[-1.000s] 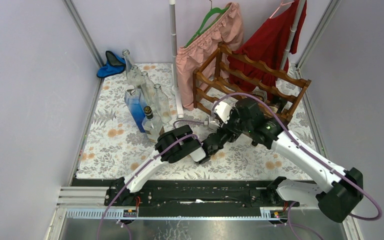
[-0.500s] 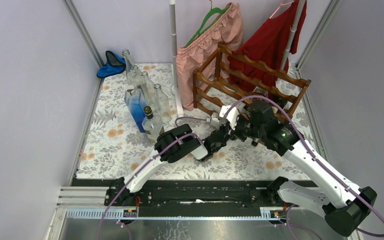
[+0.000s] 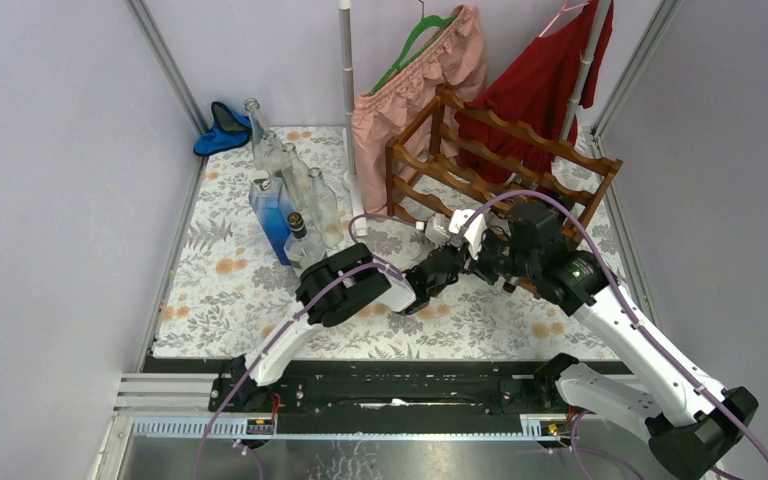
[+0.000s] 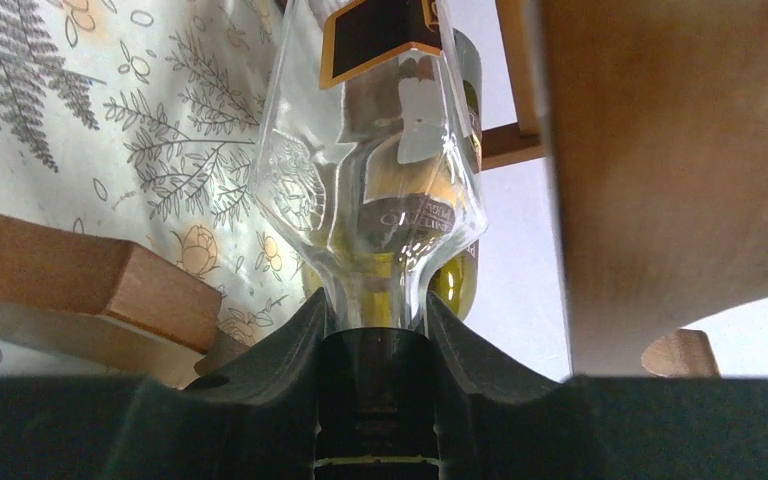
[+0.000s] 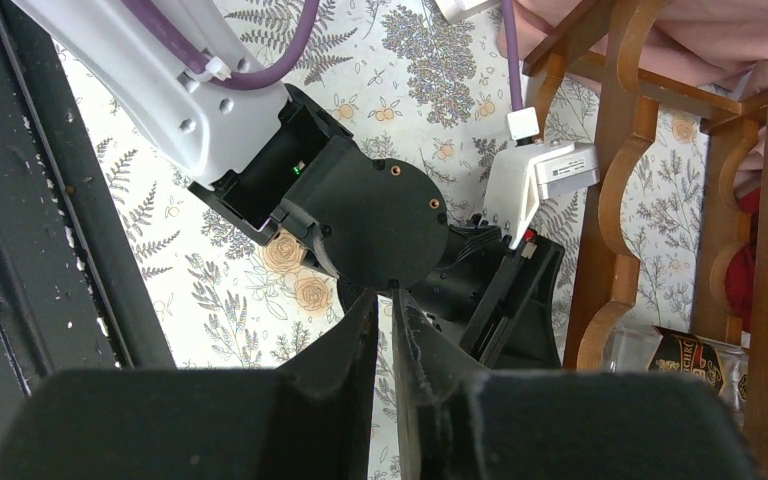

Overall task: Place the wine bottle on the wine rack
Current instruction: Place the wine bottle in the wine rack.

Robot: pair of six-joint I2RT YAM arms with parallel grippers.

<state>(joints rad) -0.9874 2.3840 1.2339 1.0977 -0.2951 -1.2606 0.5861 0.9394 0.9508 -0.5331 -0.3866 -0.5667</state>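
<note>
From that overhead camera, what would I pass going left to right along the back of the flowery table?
blue cloth → glass bottles → white pole → wine rack

The white left arm and white right arm meet before the reddish-brown wooden wine rack on the floral-patterned desk; clear glass bottles stand left.

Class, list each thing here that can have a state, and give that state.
left gripper: shut on the bottle's neck.
right gripper: shut, empty.
wine bottle: held, body among the rack's rails.
wine rack: upright.
blue bottle: standing upright.
pink garment: hanging.
red garment: hanging.
</note>
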